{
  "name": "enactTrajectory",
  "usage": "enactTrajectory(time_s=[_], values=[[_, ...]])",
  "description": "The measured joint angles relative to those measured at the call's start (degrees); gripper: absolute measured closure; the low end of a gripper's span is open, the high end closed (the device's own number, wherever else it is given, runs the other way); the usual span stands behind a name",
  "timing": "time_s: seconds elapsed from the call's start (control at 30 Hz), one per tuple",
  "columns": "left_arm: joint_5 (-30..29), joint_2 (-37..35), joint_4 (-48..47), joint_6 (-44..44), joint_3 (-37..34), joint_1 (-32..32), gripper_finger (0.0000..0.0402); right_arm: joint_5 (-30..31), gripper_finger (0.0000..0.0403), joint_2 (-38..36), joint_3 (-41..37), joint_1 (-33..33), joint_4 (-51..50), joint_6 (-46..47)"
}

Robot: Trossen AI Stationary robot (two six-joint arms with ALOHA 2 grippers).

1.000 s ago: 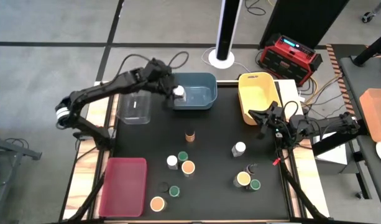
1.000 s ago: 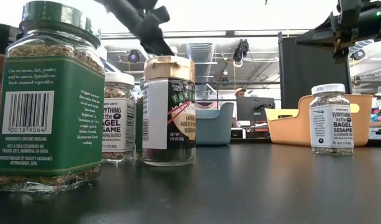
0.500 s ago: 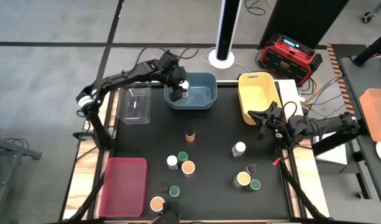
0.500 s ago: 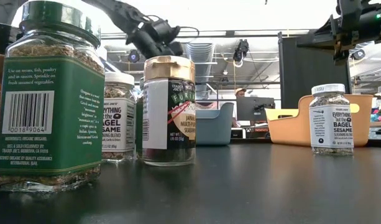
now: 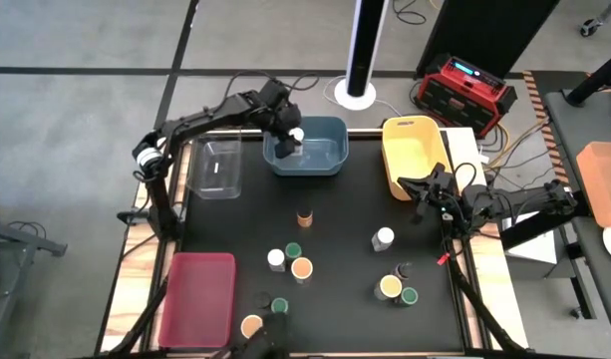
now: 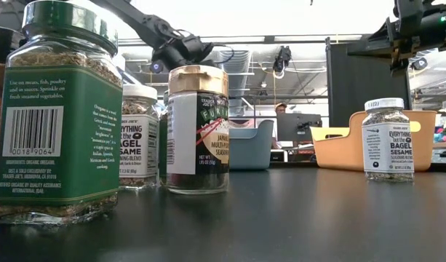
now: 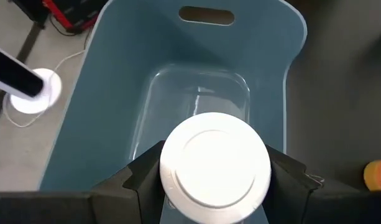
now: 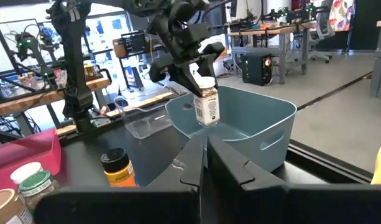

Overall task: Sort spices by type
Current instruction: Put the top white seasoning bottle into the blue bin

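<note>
— Spices first: where is the one you are carrying?

— Your left gripper (image 7: 214, 186) is pinching a white-lidded spice jar (image 7: 215, 168) by its sides, hanging it upright just over the open blue bin (image 5: 320, 147), above the end nearer the clear bin. The right wrist view is showing the same jar (image 8: 206, 102) hovering over the bin's hollow, not yet resting on the floor.

— And your other arm?

— Your right gripper (image 8: 206, 155) is waiting beside the yellow bin (image 5: 413, 150), its fingers pressed together on nothing.

— How far along are you?

— Barely started, as far as I can judge. The blue bin is looking empty under the jar, so this would be its first. The clear bin (image 5: 217, 168), the yellow bin and the red bin (image 5: 197, 297) are all showing nothing inside.

— What is left?

— Nearly everything. A black-lidded jar (image 5: 305, 216) is standing alone mid-table; a white-lidded jar (image 5: 384, 237) is sitting near the right arm; two clusters are waiting nearer the front, one around (image 5: 301, 267) and one around (image 5: 390, 287), mixing white, green and tan lids.
</note>
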Motion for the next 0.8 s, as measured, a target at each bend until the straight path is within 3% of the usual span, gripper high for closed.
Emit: enactTrajectory(time_s=[0.33,0.8], values=[[3.53,-0.06,2.55,-0.39,-1.93,0.86,0.0215,-0.01,0.0390,0.00,-0.01,0.00,-0.04,-0.23],[4.20,-0.69,5.50,-2.29,-3.98,0.60,0.0215,-0.01,0.0390,0.00,-0.05,-0.01,-0.23,-1.25]])
